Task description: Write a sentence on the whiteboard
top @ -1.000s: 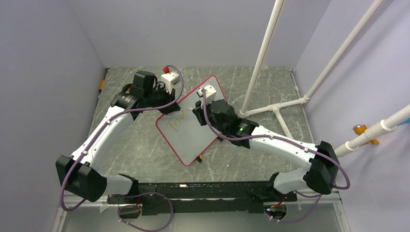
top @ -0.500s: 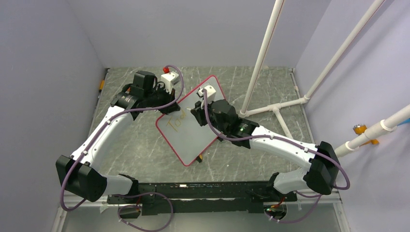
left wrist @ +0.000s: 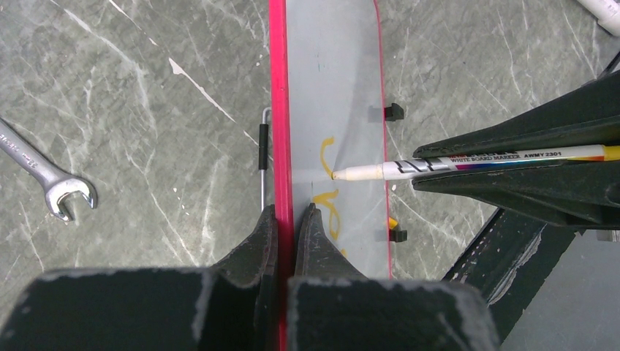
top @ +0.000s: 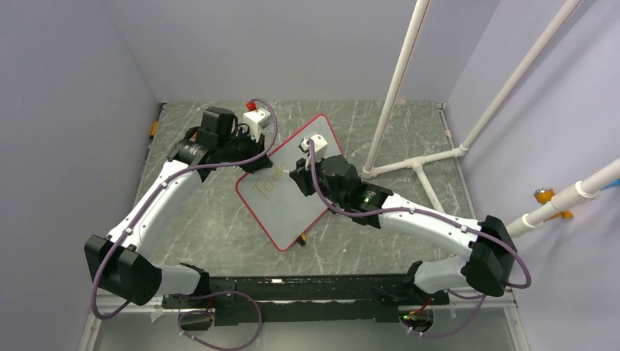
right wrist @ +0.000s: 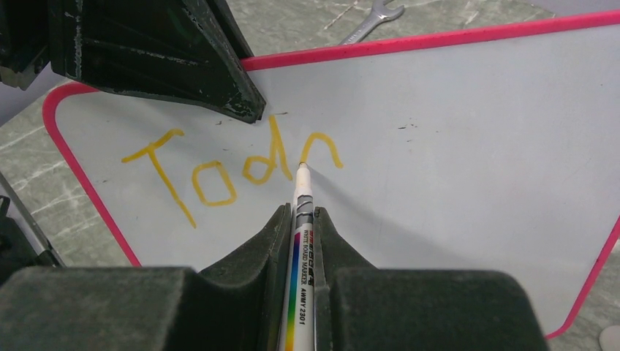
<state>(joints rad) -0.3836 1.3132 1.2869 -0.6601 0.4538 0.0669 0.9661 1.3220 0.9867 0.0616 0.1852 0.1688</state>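
The whiteboard (top: 289, 208) with its red-pink frame stands tilted on the table. My left gripper (left wrist: 290, 213) is shut on its frame edge (left wrist: 279, 110); from above the left gripper (top: 252, 162) sits at the board's far left edge. My right gripper (right wrist: 300, 213) is shut on a white marker (right wrist: 301, 256), and the marker's tip (right wrist: 300, 167) touches the whiteboard (right wrist: 453, 168). The sentence (right wrist: 219, 172) reads "Tod" plus a half-made letter, in orange-yellow. In the top view the end of the sentence (top: 267, 186) shows just left of the right gripper. The marker (left wrist: 468, 162) also shows in the left wrist view.
A steel wrench (left wrist: 44, 179) lies on the marbled table beyond the board. Two black clips (left wrist: 393, 112) sit on the board's lower edge. A white pipe frame (top: 420, 164) stands at the right. A small white camera housing is on my left gripper.
My right gripper has shifted slightly along the board with the marker, and the orange writing has grown by part of a letter. The left arm and the board have stayed still.
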